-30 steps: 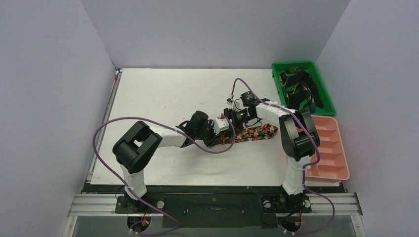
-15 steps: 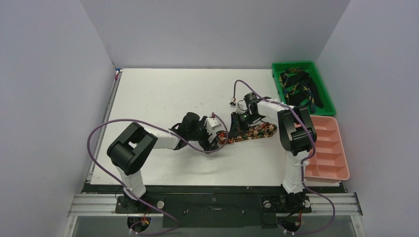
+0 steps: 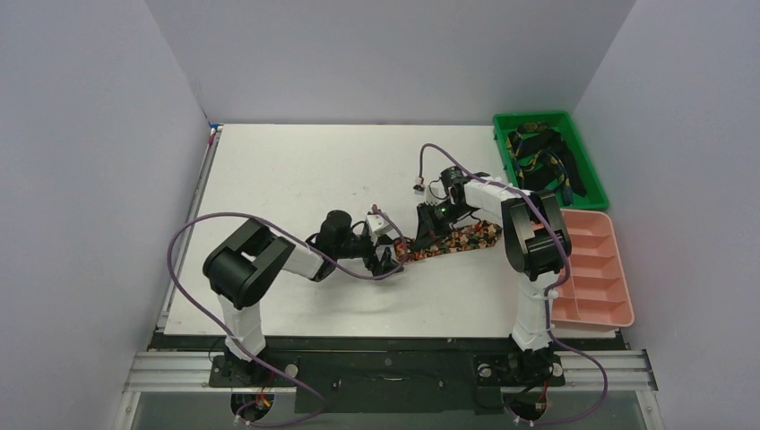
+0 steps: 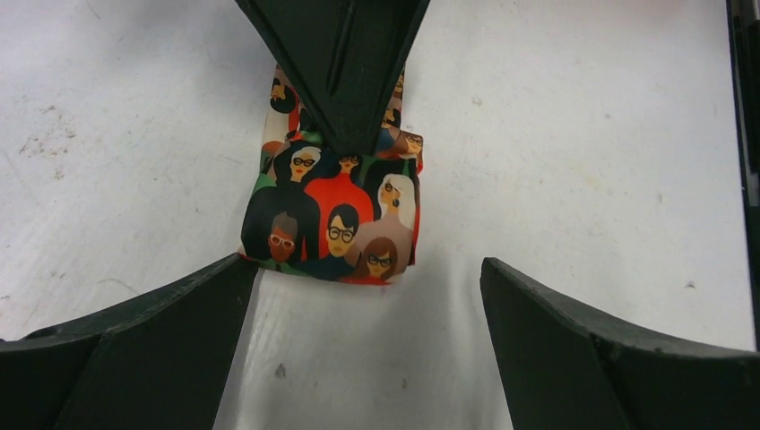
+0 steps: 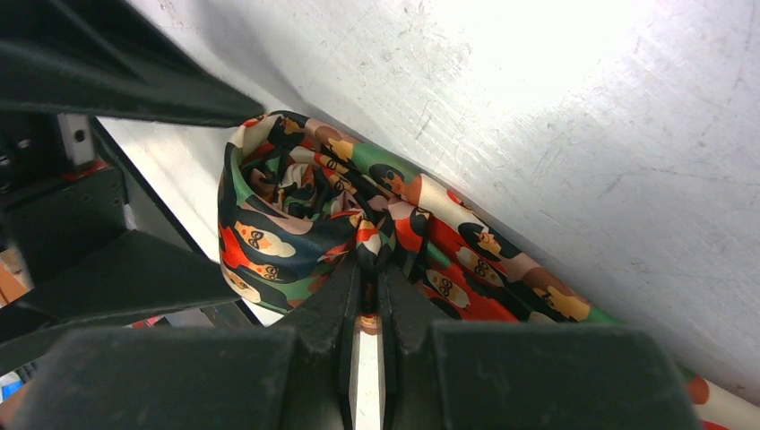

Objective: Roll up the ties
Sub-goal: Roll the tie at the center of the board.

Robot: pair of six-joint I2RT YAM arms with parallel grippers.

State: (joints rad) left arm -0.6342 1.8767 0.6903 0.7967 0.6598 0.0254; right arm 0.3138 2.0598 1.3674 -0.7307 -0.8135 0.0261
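We see the left gripper (image 4: 363, 262) spread wide, holding nothing, facing the printed tie (image 4: 332, 210), which lies right of the table's (image 3: 296, 170) centre: a loose roll of red, green and black faces. The right gripper (image 5: 369, 260) pinches its folds tight. Along the right edge sit a green bin (image 3: 529, 115) of other ties (image 3: 542, 161) and a pink tray (image 3: 600, 269).

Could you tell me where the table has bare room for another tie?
Bare: the table beyond and left of the left arm, and the strip between printed tie and near edge. Crowded: the middle, where left hand and right hand meet, and the right, by green bin and pink tray.
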